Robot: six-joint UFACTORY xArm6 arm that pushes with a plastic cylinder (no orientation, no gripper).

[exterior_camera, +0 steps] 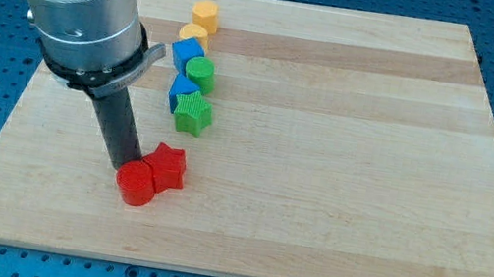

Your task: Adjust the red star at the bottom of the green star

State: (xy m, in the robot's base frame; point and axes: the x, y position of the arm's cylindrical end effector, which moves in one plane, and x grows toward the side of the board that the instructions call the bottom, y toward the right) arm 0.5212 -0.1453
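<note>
We find the red star in the lower left of the frame, touching a red cylinder that sits at its lower left. The green star lies above it and slightly toward the view's right, apart from it with a strip of bare wood between them.

We carry no claw: our arm ends in a dark rod, which holds nothing. My tip stands at the upper left of the red pair, right against the cylinder's top edge and just beside the star's left point.

Above the green star the other blocks run in a close column toward the view's top: a blue block touching the green star's upper left, a green cylinder, another blue block, then a yellow block and an orange-yellow one near the board's top edge.

The wooden board lies bare from this column to its right edge. Below the red pair a band of wood remains before the bottom edge, and a much wider stretch separates them from the left edge.
</note>
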